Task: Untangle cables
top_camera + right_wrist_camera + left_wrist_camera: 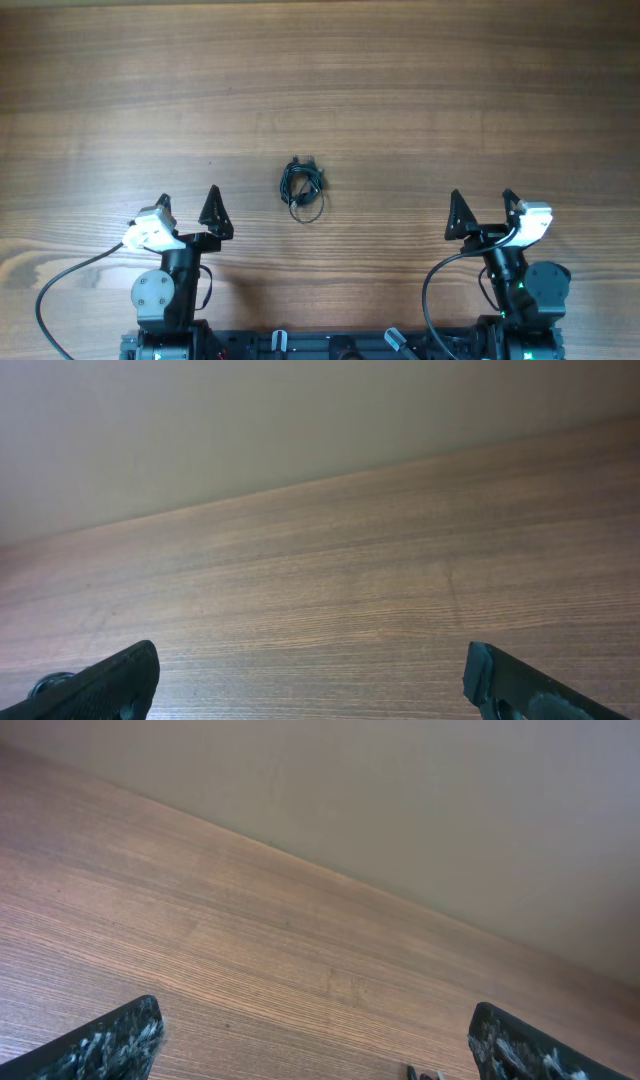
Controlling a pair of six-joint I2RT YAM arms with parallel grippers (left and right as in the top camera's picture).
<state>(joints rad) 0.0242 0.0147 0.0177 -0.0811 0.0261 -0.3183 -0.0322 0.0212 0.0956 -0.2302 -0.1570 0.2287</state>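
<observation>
At about seven o'clock in the overhead view, the left hand (189,195) sits with its two black triangular fingers (213,210) spread wide and nothing between them. Its own wrist camera agrees: one speckled black finger shows at each bottom corner, with bare wood across the gap. A white camera module (150,232) rides just behind this hand, and a thicker black lead (60,275) curls off it toward eight o'clock.

At about four o'clock the right hand (482,196) is likewise spread apart and holds nothing. It has its own white module (533,217) and a looping black lead (430,285).

Between the two, a small bunched knot of very thin black cables (303,186) lies on the brown wood-grain tabletop (320,70), touched by neither hand. It is at roughly three o'clock from the left hand and nine o'clock from the right, somewhat closer to the left. One loose loop hangs from the knot toward six o'clock. Tiny dark ends (420,1072) peek in at the left wrist view's bottom edge, too small to make out.
</observation>
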